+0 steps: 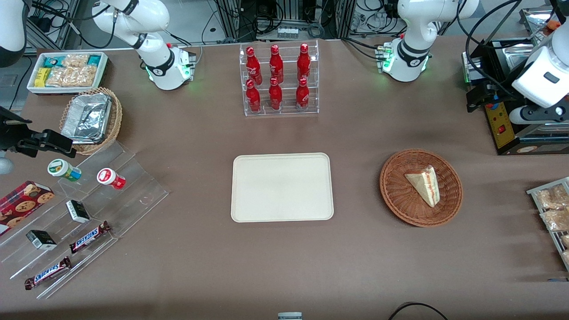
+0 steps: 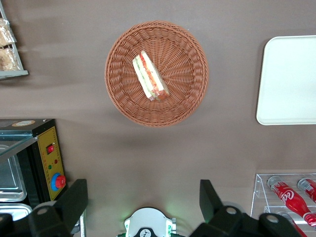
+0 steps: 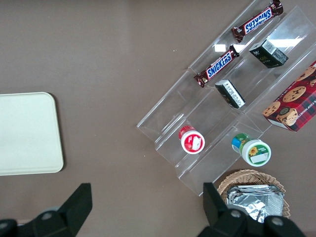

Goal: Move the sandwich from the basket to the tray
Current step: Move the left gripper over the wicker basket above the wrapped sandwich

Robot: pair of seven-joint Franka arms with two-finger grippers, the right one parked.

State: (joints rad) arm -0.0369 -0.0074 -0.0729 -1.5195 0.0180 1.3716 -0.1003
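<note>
The sandwich [image 1: 424, 183] [image 2: 150, 76], a pale wedge with a red and green cut edge, lies in the round reddish-brown basket [image 1: 391, 195] [image 2: 118, 89]. The cream tray [image 1: 282, 186] [image 2: 291, 79] lies flat beside the basket, toward the parked arm's end, with nothing on it. My gripper [image 1: 478, 97] [image 2: 143, 190] hangs high over the working arm's end of the table, farther from the front camera than the basket. It is open wide, with bare table and a white robot arm base showing between its black fingers [image 2: 74, 200].
A clear rack of red bottles [image 1: 279, 80] [image 2: 289, 195] stands farther back than the tray. A black machine with a yellow panel [image 1: 506, 124] [image 2: 47, 158] sits to one side of my gripper. A wire rack of snack bags [image 1: 551, 209] [image 2: 7, 44] lies near the basket.
</note>
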